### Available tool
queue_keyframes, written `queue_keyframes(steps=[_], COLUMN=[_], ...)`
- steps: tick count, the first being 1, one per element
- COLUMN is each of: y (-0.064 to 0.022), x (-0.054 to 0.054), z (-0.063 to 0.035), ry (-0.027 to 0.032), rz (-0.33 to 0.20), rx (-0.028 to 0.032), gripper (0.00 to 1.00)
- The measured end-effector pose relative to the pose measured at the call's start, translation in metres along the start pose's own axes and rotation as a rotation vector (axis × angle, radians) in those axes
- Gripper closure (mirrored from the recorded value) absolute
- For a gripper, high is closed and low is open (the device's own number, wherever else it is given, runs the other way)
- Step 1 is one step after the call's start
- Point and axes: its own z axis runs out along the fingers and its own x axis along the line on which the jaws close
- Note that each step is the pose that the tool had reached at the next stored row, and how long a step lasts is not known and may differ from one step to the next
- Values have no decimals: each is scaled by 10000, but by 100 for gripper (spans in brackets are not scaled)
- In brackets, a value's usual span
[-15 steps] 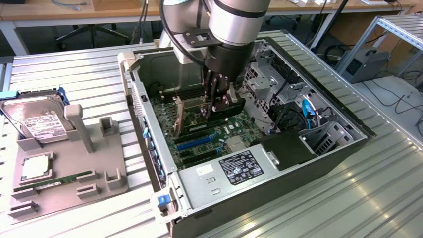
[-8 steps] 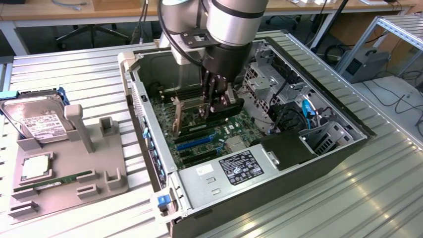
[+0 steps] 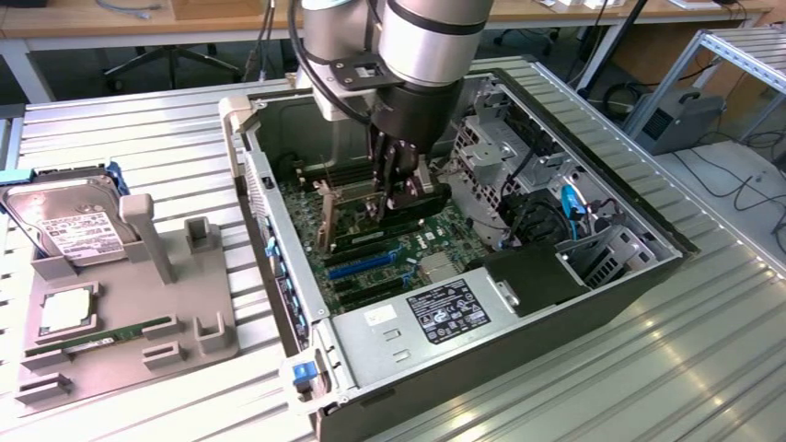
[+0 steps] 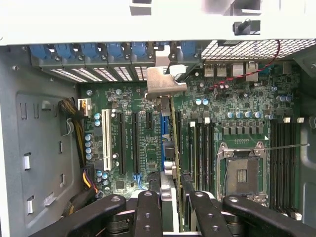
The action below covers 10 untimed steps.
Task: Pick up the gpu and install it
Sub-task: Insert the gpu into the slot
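The gpu (image 3: 350, 195) stands on edge inside the open computer case (image 3: 276, 267), low over the green motherboard (image 3: 368, 267). My gripper (image 3: 402, 198) reaches down into the case and is shut on the card's upper edge. In the wrist view the gpu (image 4: 174, 143) appears edge-on as a thin line between my dark fingers (image 4: 148, 212). Its silver bracket (image 4: 165, 85) lies near the case's rear slot openings. The card runs along the blue expansion slot (image 4: 163, 133). Whether its connector sits in the slot, I cannot tell.
A grey fixture (image 3: 123, 313) at the exterior view's left holds a hard drive (image 3: 68, 226), a RAM stick (image 3: 117, 333) and a silver chip (image 3: 68, 308). Inside the case are the power supply (image 3: 448, 313), drive cage (image 3: 491, 157), cables (image 4: 81, 148) and CPU socket (image 4: 242, 173).
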Motion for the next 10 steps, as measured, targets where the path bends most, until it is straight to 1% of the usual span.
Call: queue_keyframes(steps=[4, 10], y=[4, 10], x=[-23, -24], z=[7, 29], ry=[-1, 1], rz=[2, 14], rx=[0, 0], gripper=[72, 72])
